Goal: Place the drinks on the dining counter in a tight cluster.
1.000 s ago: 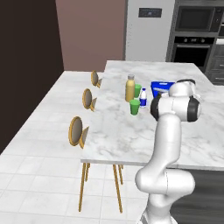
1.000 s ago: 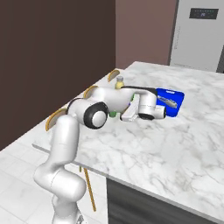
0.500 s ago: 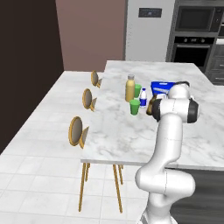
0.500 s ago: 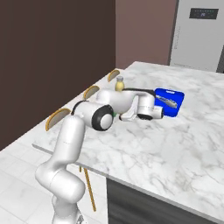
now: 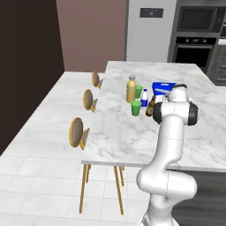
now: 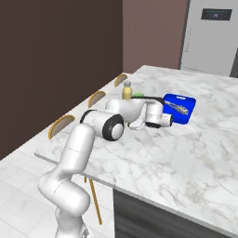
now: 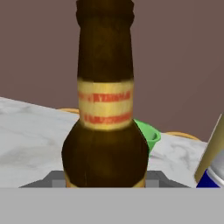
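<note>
Dining table (image 5: 132, 132) holds the cluster mid-top: yellow juice bottle (image 5: 131, 89), blue-cap water bottle (image 5: 144, 99), brown beer bottle (image 7: 105, 113), 2 green cups, one (image 5: 135, 108) in front, blue box (image 6: 182, 108) behind.

Claw (image 6: 137, 124) is low at the beer bottle, which sits right up against the hand cam w/ the dark tips either side of its base. Can't tell if it's clamped or just bracketing.

Risks, my read:
- Tall slim bottle, low contact pt → tips over if pushed or dragged.
- Green cup just behind it, water bottle close by → sideways move knocks one.
- Wrist near blue box; swing could shove it.

Writing: beer label tan/gold band w/ red lettering, too blurred to read. No brand legible elsewhere.
</note>
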